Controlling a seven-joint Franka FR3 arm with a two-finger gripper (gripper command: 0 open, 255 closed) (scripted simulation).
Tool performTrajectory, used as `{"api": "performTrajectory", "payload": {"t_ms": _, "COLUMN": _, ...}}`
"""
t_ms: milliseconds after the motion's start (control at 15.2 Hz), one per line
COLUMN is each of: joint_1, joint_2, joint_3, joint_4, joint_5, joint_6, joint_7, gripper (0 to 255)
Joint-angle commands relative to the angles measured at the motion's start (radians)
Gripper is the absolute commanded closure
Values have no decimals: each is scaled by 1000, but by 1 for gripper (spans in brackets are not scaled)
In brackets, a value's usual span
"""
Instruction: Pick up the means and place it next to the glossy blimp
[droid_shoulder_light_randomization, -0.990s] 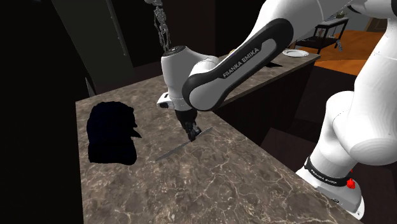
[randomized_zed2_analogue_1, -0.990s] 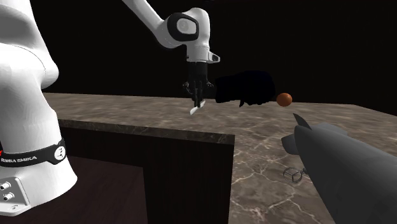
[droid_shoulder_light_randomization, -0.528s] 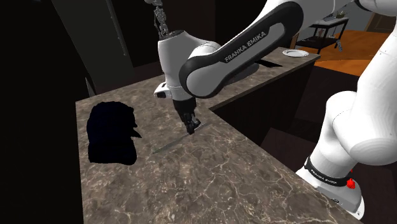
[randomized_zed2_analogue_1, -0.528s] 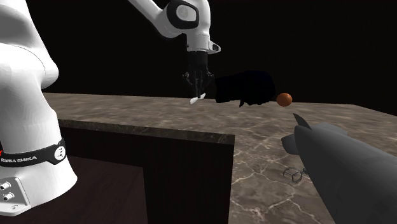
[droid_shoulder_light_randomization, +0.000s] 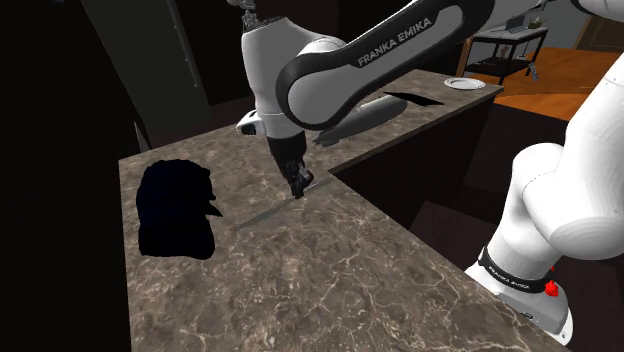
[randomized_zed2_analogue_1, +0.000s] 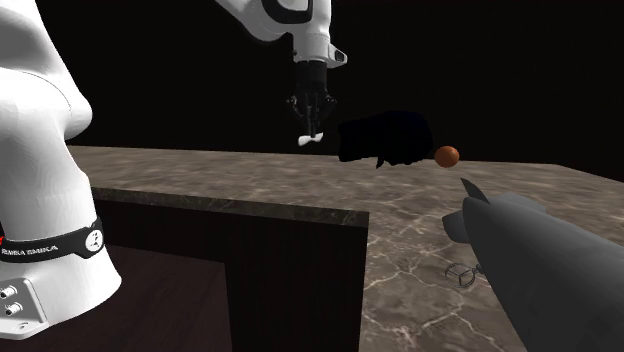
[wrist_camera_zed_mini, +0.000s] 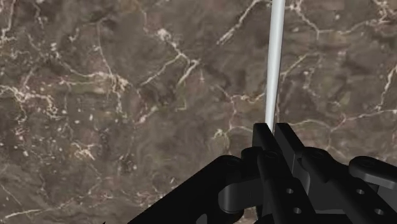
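Above the marbled counter (droid_shoulder_light_randomization: 300, 290), with the grey blimp (randomized_zed2_analogue_1: 540, 270) well apart toward the second exterior view's right, the pincer (randomized_zed2_analogue_1: 311, 125) clasps a thin pale stick (wrist_camera_zed_mini: 275, 63) (the means, presumably) clear of the surface. This looks like the carry step; next it should travel to the blimp and lower the stick beside it.

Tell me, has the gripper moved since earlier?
Yes. The gripper, shut on the thin white rod, rose: its tip is now above the level of the orange ball.

White arm (droid_shoulder_light_randomization: 560, 190) (dark joints), black gripper (droid_shoulder_light_randomization: 299, 186)
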Motion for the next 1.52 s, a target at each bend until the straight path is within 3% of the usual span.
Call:
{"api": "performTrajectory", "payload": {"t_ms": 0, "joint_1": 0, "joint_2": -10, "joint_3": 0, "joint_4": 16, "joint_5": 2, "joint_6": -26, "joint_7": -2, "gripper": 255}}
{"api": "performTrajectory", "payload": {"t_ms": 858, "joint_1": 0, "joint_2": -41, "joint_3": -3, "joint_4": 147, "joint_5": 6, "joint_6": -188, "joint_7": -10, "gripper": 255}}
{"api": "performTrajectory", "payload": {"t_ms": 1452, "joint_1": -96, "joint_2": -54, "joint_3": -132, "joint_4": 129, "joint_5": -22, "joint_6": -176, "joint_7": -225, "gripper": 255}}
